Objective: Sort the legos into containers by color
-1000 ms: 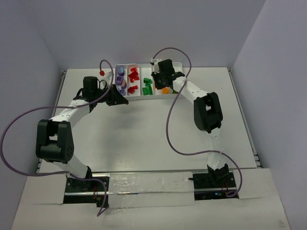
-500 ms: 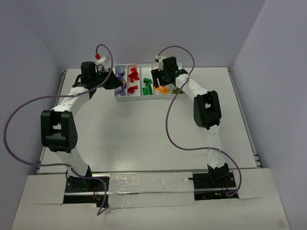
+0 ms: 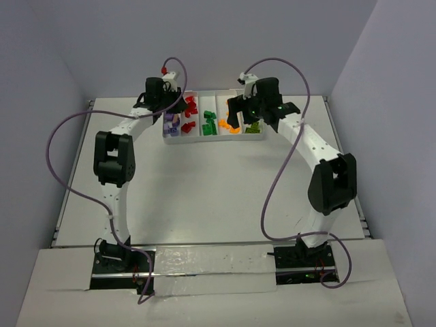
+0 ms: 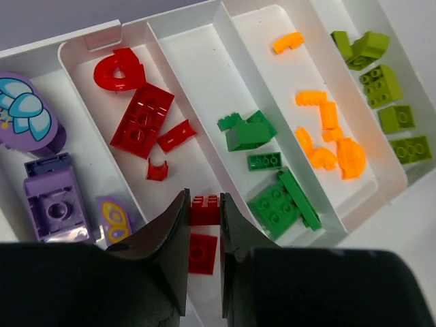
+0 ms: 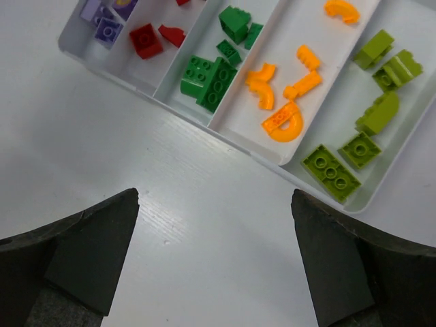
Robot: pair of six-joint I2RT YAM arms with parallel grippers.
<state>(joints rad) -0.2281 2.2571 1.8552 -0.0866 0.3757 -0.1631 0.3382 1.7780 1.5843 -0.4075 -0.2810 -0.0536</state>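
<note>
white five-slot tray point(image 4: 197, 75), legos point(image 4: 144, 124) grouped purple, red, green, orange, lime

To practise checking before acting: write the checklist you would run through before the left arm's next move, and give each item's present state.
1. The left tool is shut on a red lego: ok.
2. That lego is above the red compartment of the tray: ok.
3. Its height above the compartment floor: cannot tell.
4. The right tool is open and empty: ok.
5. It is over the table, short of the tray: ok.
6. Each visible compartment holds one colour: ok.
</note>
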